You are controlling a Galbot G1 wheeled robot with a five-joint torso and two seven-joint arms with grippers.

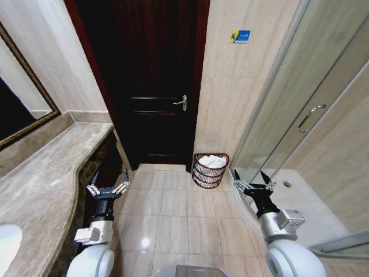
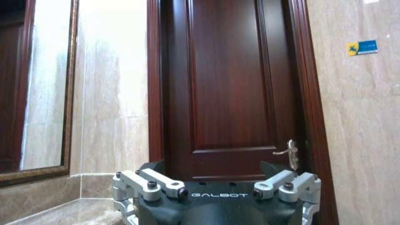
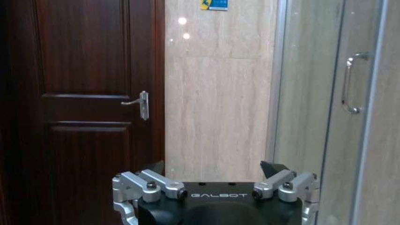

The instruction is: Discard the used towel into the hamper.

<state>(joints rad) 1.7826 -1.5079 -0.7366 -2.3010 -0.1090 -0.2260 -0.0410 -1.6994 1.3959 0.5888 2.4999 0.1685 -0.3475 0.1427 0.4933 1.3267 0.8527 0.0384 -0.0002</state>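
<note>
Your dark reddish-brown openwork wire hamper (image 1: pixel 210 170) stands on the beige tiled floor (image 1: pixel 173 213), against the marble-look wall (image 1: pixel 230 104) between the dark wooden door (image 1: pixel 153 86) and the glass shower door (image 1: pixel 305 115). A white crumpled towel (image 1: pixel 213 161) already lies inside it, showing above the rim. You have the left gripper (image 1: pixel 108 182) held low beside the grey stone counter (image 1: pixel 40 190), fingers spread apart and holding nothing. The right gripper (image 1: pixel 252 180) hangs near the hamper, just to its right by the shower glass, fingers likewise released and empty. The left points toward the door with its silver lever handle (image 1: pixel 181 103), the right toward the wall between the door and the shower.
</note>
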